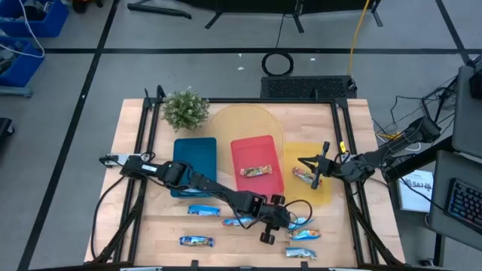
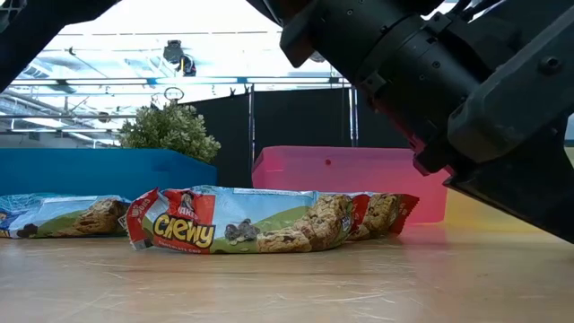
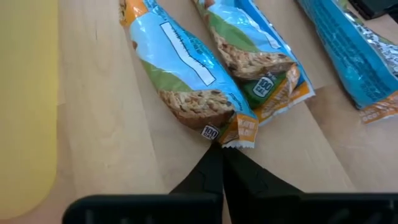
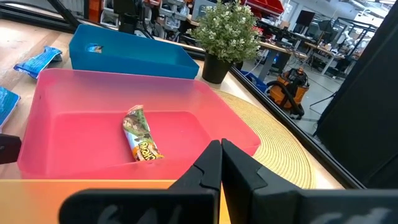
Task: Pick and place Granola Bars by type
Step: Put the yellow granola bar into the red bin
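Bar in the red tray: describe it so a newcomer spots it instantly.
Find the red tray, the middle of three trays on the wooden table. The granola bar lies alone on its floor, near the middle. Its green-tan wrapper differs from the blue-wrapped bars scattered on bare wood.

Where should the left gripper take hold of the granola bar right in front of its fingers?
Probably across the middle of the granola bar, coming straight down from above. It lies flat on the wooden table, and the left gripper, fingers shut, points at its crimped end, a thin flap likely to slip. A second bar almost touches one long side, so that finger needs care.
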